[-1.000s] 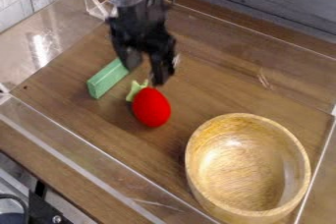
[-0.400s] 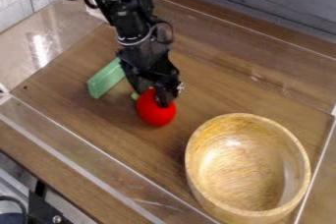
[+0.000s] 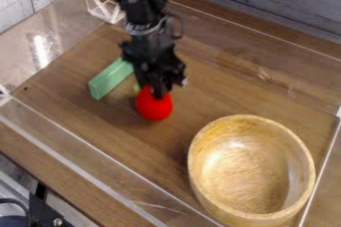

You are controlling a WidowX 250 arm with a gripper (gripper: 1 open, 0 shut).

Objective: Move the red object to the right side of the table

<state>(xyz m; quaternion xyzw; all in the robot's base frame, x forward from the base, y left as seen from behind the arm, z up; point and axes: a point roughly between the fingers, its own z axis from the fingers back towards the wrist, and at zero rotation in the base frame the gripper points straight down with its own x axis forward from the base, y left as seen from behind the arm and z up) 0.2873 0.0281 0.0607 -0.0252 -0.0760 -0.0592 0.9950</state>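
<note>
The red object [image 3: 156, 106], a small red toy fruit, sits left of centre on the dark wood table [image 3: 253, 77]. My gripper [image 3: 160, 84] comes straight down on it, and the black fingers are drawn in around the fruit's top. The leafy stem is hidden by the fingers. The fruit's lower half shows below them. I cannot tell whether it still touches the tabletop.
A light green rectangular block [image 3: 110, 78] lies just left of the fruit, almost touching the gripper. A round light wooden bowl [image 3: 250, 166] stands at the front right. Low clear acrylic walls [image 3: 94, 176] edge the table.
The gripper dropped onto the fruit from just above it, and its fingers narrowed from wide open to closed around the fruit's top. The fruit shifted slightly up in the picture.
</note>
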